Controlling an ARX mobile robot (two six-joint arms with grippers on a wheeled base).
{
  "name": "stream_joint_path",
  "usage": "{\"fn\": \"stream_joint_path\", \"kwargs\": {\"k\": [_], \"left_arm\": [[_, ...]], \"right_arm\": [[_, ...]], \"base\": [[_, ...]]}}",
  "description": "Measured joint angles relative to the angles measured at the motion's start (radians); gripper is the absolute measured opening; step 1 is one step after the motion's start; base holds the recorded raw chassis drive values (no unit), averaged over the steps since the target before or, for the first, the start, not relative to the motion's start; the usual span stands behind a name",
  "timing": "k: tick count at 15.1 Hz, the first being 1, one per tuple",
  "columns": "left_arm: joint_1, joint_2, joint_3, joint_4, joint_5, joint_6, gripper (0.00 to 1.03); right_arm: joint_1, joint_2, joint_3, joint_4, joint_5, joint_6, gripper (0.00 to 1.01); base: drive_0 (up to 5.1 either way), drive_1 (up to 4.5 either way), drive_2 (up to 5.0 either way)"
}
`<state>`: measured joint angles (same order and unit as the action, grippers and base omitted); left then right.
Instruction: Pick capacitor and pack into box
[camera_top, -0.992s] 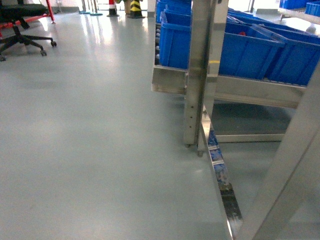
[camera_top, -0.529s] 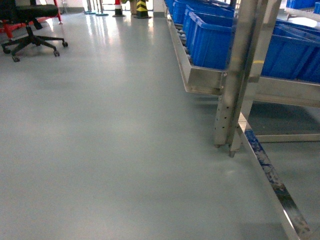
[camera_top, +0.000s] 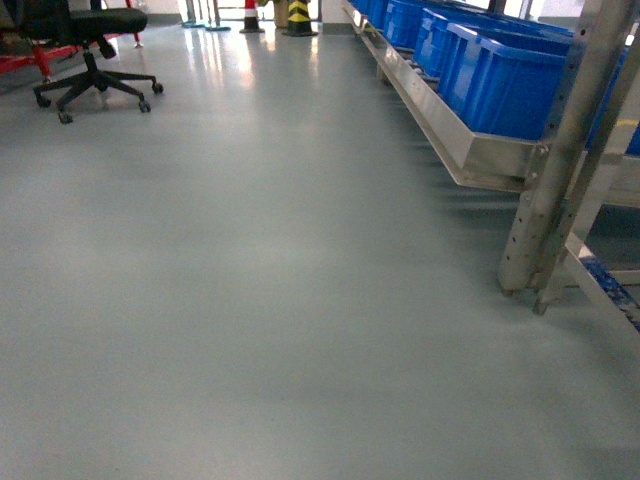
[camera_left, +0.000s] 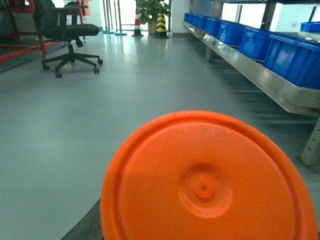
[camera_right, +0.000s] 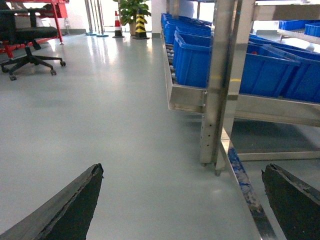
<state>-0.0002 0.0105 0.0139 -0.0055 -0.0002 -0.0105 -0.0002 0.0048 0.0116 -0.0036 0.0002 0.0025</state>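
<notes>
Swinging left since a second ago, the head camera had let the steel rack (camera_top: 556, 170) slide from the middle of its picture to the right edge, leaving mostly bare grey floor (camera_top: 250, 290) ahead. To me that looked like the base turning away from the shelving, a carrying stage and not a picking one.

The capacitor (camera_left: 205, 185) filled the lower part of the left wrist view, its round orange end facing the lens, hanging above the floor. The left gripper's fingers were hidden behind it; since nothing else supported it, I judged that pincer closed on it. The right gripper (camera_right: 182, 210) stood wide apart, its dark fingers (camera_right: 70, 210) at opposite corners of the wrist view, nothing between them.

The box was in none of the views, so packing was not yet possible.

Blue bins (camera_top: 500, 75) sat in a row on the rack; from this low angle their contents could not be seen. A black office chair (camera_top: 90, 50) stood well apart, far left.
</notes>
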Motion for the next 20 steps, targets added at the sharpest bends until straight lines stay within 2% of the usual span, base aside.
{"fn": "stream_joint_path", "kwargs": {"k": [20], "left_arm": [[0.000,0.000,0.000,-0.002,0.000,0.000,0.44]], "right_arm": [[0.000,0.000,0.000,-0.002,0.000,0.000,0.98]], "base": [[-5.0,2.48,2.5]]}}
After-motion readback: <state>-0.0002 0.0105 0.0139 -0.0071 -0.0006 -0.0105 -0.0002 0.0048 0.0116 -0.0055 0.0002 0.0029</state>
